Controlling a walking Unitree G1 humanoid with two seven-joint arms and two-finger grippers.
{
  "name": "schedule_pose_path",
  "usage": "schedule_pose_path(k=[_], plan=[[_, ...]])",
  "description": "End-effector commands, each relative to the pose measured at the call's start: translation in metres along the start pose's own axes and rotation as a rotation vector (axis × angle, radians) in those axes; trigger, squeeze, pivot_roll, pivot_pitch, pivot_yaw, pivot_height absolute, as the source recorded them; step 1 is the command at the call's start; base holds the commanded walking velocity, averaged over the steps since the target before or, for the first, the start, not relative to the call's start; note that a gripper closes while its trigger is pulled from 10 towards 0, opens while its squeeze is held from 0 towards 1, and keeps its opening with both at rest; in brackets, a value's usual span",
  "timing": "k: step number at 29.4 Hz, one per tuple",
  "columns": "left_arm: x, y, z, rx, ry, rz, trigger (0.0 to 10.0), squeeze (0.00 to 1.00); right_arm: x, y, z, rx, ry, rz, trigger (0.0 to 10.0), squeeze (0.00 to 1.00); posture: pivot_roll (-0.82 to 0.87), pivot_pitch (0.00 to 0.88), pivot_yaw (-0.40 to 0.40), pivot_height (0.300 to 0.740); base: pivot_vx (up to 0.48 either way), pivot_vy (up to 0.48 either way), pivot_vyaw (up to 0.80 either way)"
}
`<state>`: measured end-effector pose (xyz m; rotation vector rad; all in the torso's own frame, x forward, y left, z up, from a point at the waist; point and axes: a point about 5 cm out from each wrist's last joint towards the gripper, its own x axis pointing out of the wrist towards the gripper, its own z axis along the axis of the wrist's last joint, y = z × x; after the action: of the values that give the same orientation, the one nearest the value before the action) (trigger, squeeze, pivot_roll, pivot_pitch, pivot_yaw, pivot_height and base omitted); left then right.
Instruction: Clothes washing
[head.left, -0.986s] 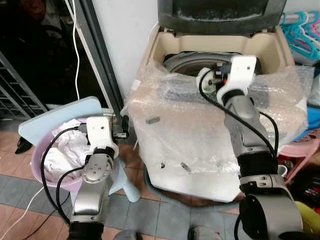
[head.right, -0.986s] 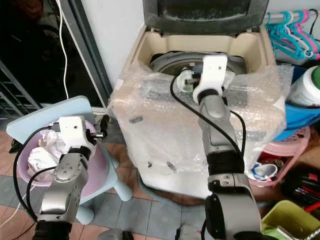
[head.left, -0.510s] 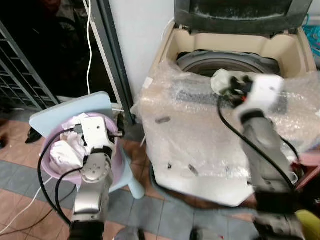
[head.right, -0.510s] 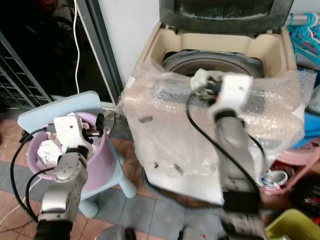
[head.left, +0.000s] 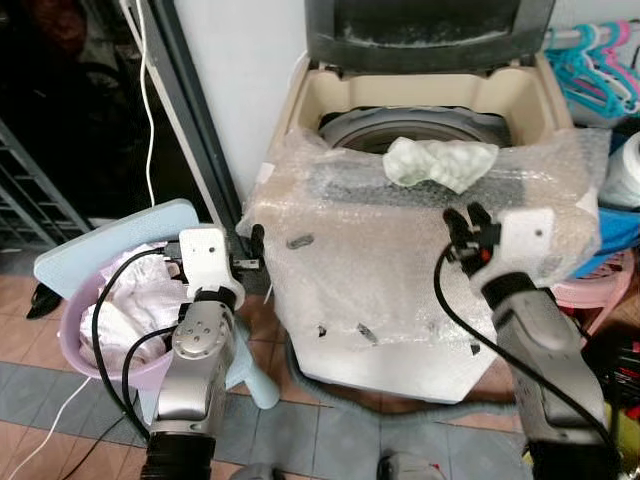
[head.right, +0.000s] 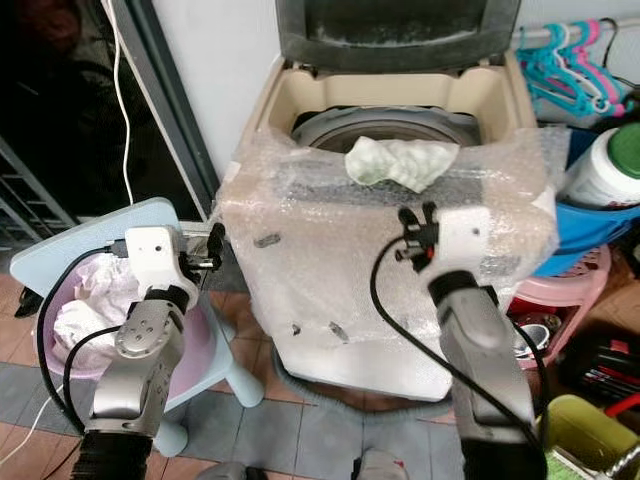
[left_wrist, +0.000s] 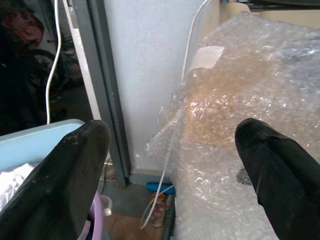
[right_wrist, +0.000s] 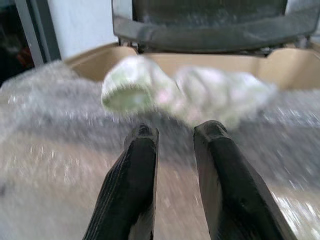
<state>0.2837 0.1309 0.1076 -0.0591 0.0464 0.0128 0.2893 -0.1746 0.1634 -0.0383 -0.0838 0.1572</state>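
One washing machine (head.left: 420, 270), lid up and its front wrapped in bubble wrap (head.left: 400, 250), is the biggest thing here. A second ago the right arm reached over the drum holding a pale green cloth (head.left: 440, 162); now that cloth lies draped on the machine's front rim, half over the drum opening, and the arm has drawn back. It looks released short of the drum, so it probably needs a push in. More laundry waits in the pink basin (head.left: 85, 345) on the blue chair (head.left: 95, 232). The right gripper (right_wrist: 172, 150), slightly parted, holds nothing. The left gripper (left_wrist: 170, 150), wide open and empty, hovers beside the basin.
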Motion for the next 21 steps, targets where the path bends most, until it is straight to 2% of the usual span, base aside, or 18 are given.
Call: schedule_pose_path(k=[1,8,10,13,19,21], plan=[[0.001,0.004,0.0,0.007,-0.002,0.008,10.0,0.0,0.011,0.008,0.005,0.017,-0.021,0.024,10.0,0.0,-0.12,0.0,0.106,0.74,0.0,0.0,0.0],[0.0,0.01,-0.001,0.011,0.0,0.045,10.0,0.0,0.03,0.008,-0.004,0.002,0.07,0.03,10.0,0.0,-0.09,0.0,0.087,0.74,0.0,0.0,0.0],[-0.001,0.012,-0.001,0.008,0.0,0.061,10.0,0.0,0.034,0.004,-0.016,-0.026,0.159,0.016,10.0,0.0,-0.08,0.0,0.075,0.74,0.0,0.0,0.0],[-0.002,0.013,-0.002,0.005,0.004,0.067,10.0,0.0,0.036,0.001,-0.024,-0.031,0.205,-0.005,10.0,0.0,-0.08,0.0,0.073,0.74,0.0,0.0,0.0],[-0.002,0.012,-0.003,0.015,0.0,0.065,10.0,0.0,0.052,-0.002,-0.013,-0.065,0.15,-0.038,10.0,0.0,-0.09,0.0,0.079,0.74,0.0,0.0,0.0],[0.0,0.009,-0.002,0.017,-0.006,0.054,10.0,0.0,0.066,-0.006,0.027,-0.093,-0.044,-0.087,10.0,0.0,-0.09,0.0,0.079,0.74,0.0,0.0,0.0]])
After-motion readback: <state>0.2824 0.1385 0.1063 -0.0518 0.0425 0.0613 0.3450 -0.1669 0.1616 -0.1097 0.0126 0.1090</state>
